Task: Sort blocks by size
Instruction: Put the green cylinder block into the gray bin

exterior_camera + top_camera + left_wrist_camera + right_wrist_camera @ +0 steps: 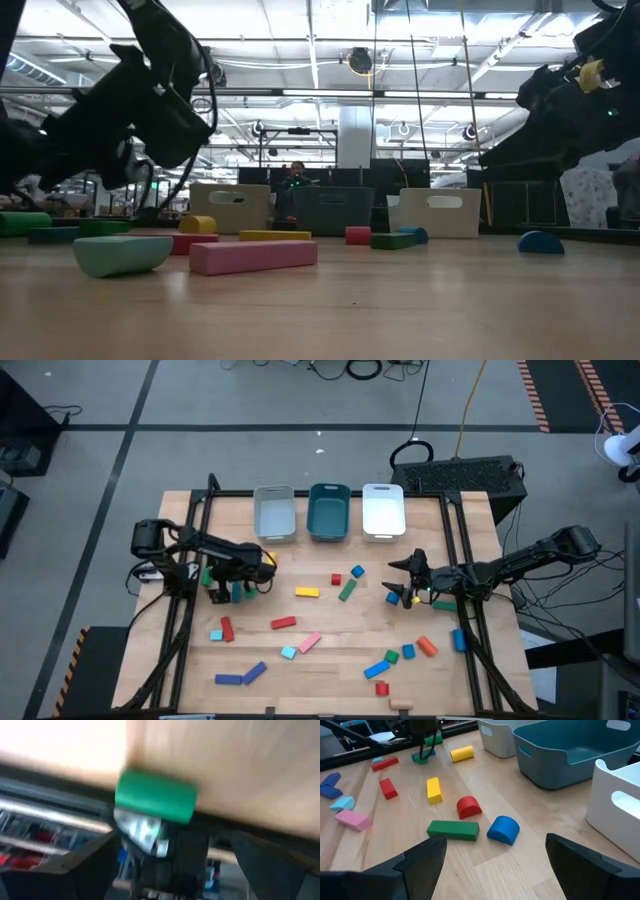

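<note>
Wooden blocks of many colours lie scattered over the table (330, 660). My left gripper (218, 584) is open near the table's left side. A green cylinder (155, 795) lies on its side just beyond the fingertips, by the table's left frame rail; it also shows in the high view (207, 575). A teal block (237, 592) lies beside the gripper. My right gripper (405, 588) is open and empty above the table's right part (492, 842). Ahead of it lie a green bar (453, 830), a blue half-round block (503, 829) and a red block (469, 806).
A grey tray (274, 512), a teal tray (329, 510) and a white tray (383, 510) stand in a row at the far edge. A yellow cylinder (268, 558) lies right of the left gripper. Black frame rails (185, 610) run along both table sides.
</note>
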